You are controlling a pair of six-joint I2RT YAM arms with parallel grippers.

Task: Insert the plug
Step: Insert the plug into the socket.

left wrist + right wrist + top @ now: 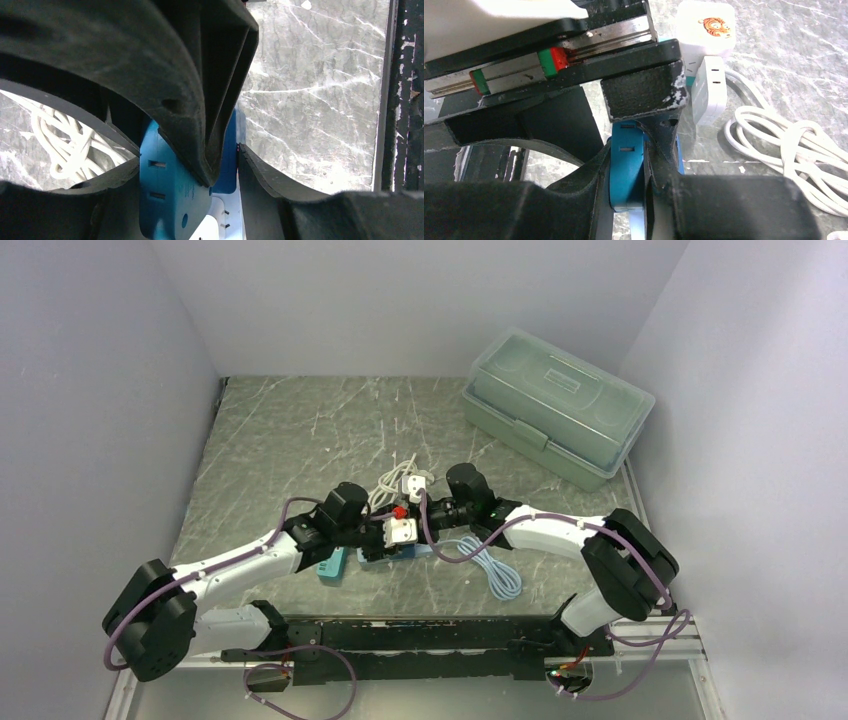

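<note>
Nearest item, right-wrist view: right hand (626,157), clenched on the blue plug block (626,175). Both of its fingers pressed against the block's sides. The slots I could see in the block showed nothing in them.

Item two: left hand (225,165), set over the same block from the opposite side. Its fingers stood on either side of the block. I could not tell whether that was a grip or only a loose bracket, since black finger filled most of that view.

Item three: white plug (709,90), lying on the marbled surface (300,430) just beyond the block. A white cube with a tiger sticker (705,25) touched its far end. Its white cord (784,150) sat coiled alongside.

Sundries: pale blue cable (495,575) looped near the right arm; green lidded box (555,410) at the far right corner, well apart from the work.

Status, as I judged it: early. Done: block located and steadied by the right hand. Not done: blue plug not lined up, not seated. Remaining: line up the blue plug with the pale blue strip; press it home.
</note>
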